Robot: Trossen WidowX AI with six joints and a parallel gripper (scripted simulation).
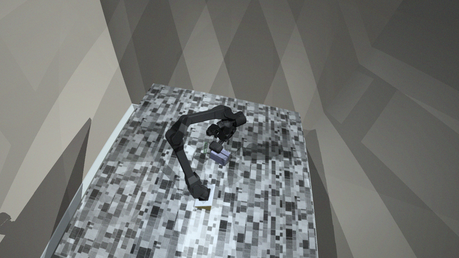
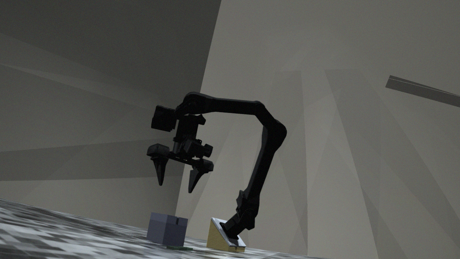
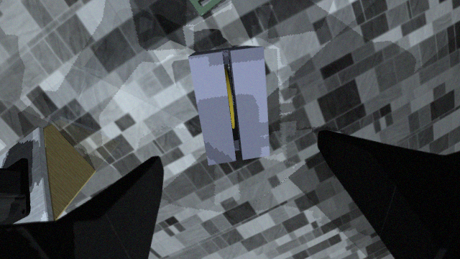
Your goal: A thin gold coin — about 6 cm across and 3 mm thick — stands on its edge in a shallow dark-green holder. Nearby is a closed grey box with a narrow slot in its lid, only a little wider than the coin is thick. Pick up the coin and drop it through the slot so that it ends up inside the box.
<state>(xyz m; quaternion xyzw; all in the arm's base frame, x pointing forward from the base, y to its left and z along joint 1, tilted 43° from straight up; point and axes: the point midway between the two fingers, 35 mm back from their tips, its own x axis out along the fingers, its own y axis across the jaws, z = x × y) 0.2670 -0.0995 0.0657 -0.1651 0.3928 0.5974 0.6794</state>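
The gold coin [image 3: 230, 98] shows as a thin yellow strip, edge up, within the slot [image 3: 236, 134] of the closed grey-blue box [image 1: 219, 157] [image 2: 175, 232] [image 3: 213, 111]. No part of it stands visibly above the lid in the exterior view; how deep it sits is hard to tell. My gripper [image 2: 175, 188] [image 3: 241, 150] is wide open and empty, pointing down well above the box. The shallow green holder [image 2: 179, 248] [image 3: 203, 11] lies on the table beside the box, cut off at the top of the wrist view; I see no coin in its visible part.
My arm's base stands on a wooden wedge [image 2: 216, 235] [image 3: 66, 176] with a white sloping top, nearer the front of the table than the box in the top view. The patterned table top [image 1: 263, 205] has its far edge beyond the arm.
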